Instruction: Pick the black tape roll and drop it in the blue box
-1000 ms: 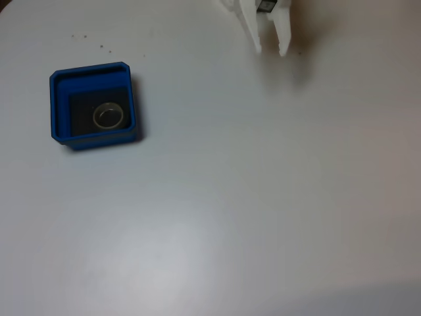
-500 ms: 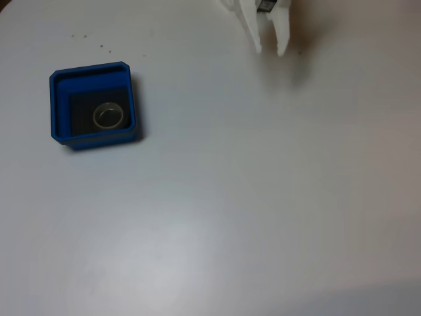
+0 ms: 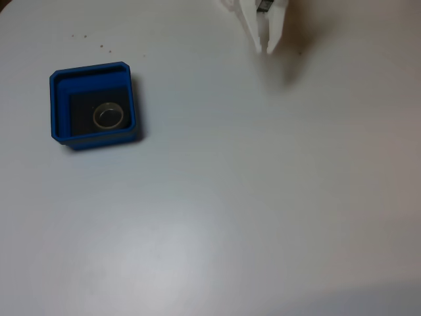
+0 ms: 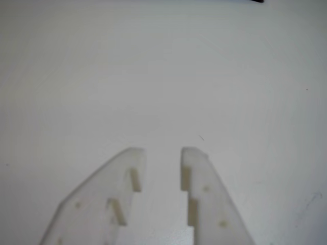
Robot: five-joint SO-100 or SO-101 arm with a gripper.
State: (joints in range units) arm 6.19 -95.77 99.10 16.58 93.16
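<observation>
The pale surface point(image 3: 263, 210) is spreading across the whole fixed view, bare but for a few dark specks near its top left. The blue box point(image 3: 58, 105) is sitting toward the left of that view, square with thick low walls and rounded corners, its dark floor facing up so anything dropped in is being kept from rolling off. The white claw point(image 3: 268, 49) is hanging at the top edge, well apart from the box; in the wrist view its tips point(image 4: 162, 155) are standing a narrow gap apart with nothing between them, so it is released and empty over bare surface. The black tape roll point(image 3: 108, 116) is lying flat on the box floor, slightly right of centre, its black body blending into the floor while its pale inner core is showing as a ring. Judging by this, the drop looks done.
</observation>
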